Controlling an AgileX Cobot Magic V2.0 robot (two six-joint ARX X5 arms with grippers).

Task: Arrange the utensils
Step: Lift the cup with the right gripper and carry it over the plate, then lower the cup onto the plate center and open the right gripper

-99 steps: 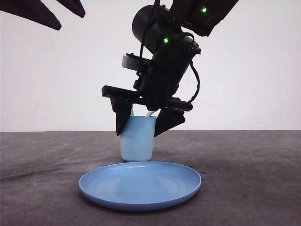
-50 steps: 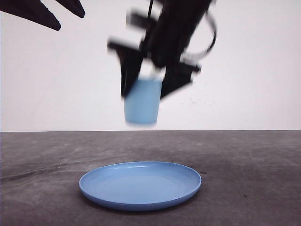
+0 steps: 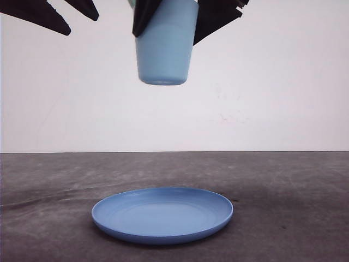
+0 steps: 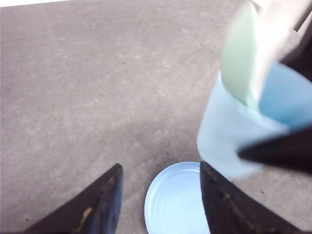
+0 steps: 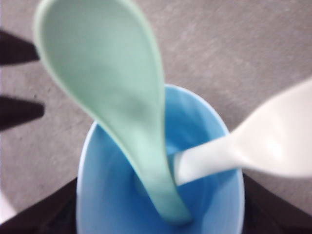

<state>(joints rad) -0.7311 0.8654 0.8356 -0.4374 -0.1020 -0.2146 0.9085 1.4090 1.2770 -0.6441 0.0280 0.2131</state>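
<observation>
Test bench or lab setting: bare grey table (image 3: 305,218), plain white wall (image 3: 283,82) behind, robot arms working over a lone plate (image 3: 162,214).

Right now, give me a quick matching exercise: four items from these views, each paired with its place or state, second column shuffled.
Column A
1. light blue cup
2. blue plate
3. mint-green spoon
4. left gripper

Column B
a. lying flat on the dark table
b. open, holding nothing, high above the plate
c. clamped between the right gripper's fingers, raised in the air
d. standing handle-down inside the cup beside the white utensil

Pairs: 1-c, 2-a, 3-d, 4-b
</observation>
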